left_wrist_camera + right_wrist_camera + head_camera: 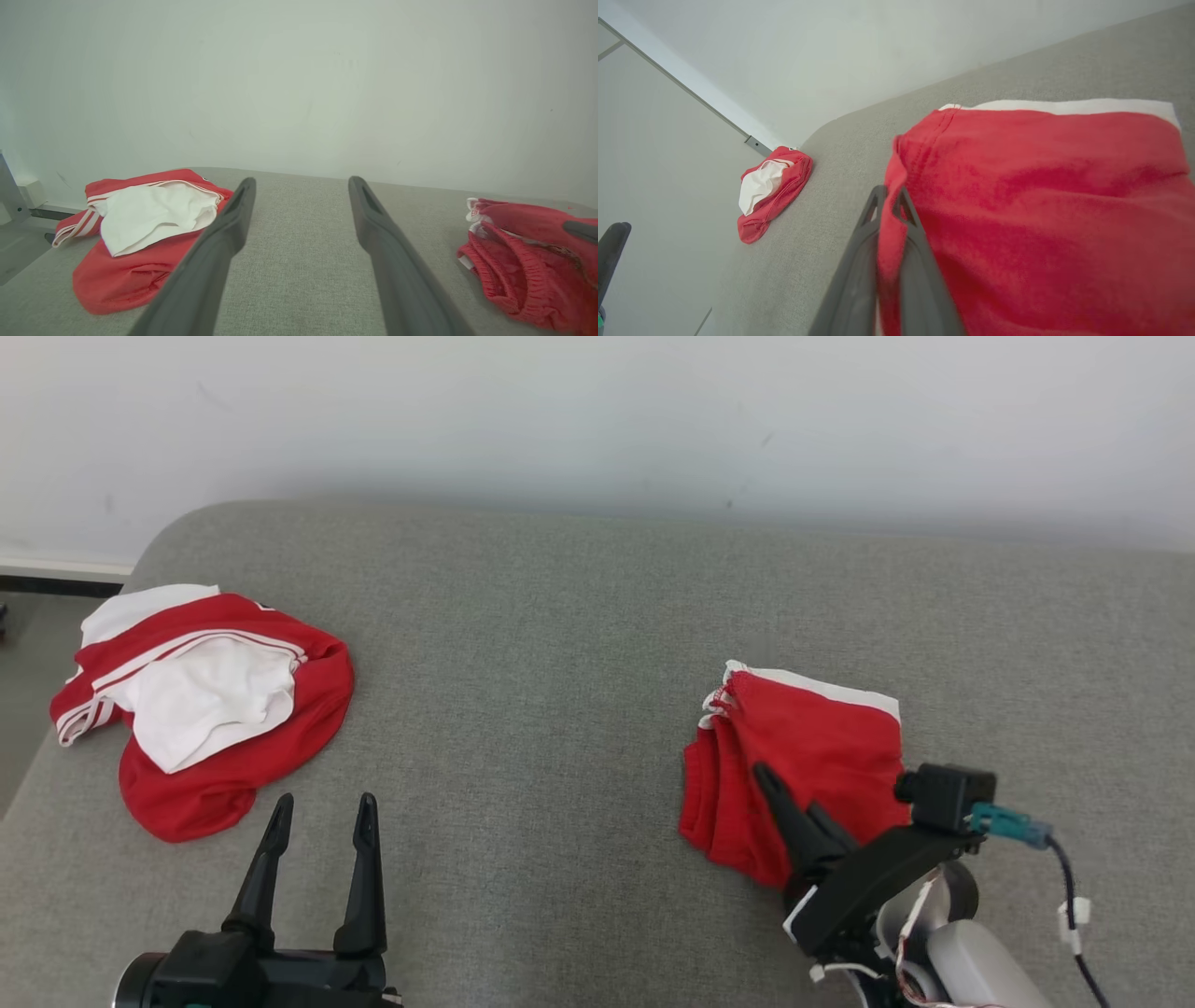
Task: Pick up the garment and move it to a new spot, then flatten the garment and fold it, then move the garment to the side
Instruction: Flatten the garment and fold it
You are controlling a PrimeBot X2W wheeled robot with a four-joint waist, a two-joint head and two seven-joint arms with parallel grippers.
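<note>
Far left, a crumpled red-and-white jersey (205,700) lies on the gray cushion (532,709). The left gripper (322,803) is near it, jaws spread wide, holding nothing. Over on the right sits the garment (812,747): red, white trim, folded into a rough square. The right gripper (789,791) is pinched tight on a fold of it.

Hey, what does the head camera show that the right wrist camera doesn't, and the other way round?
Head view: the left gripper with both fingers spread open above the grey cushion, and most of the outline of the folded red garment. Right wrist view: up close, a fold of that garment's edge pinched between the shut fingers of the right gripper. Both: the folded red garment, the crumpled red and white garment and the cushion.
</note>
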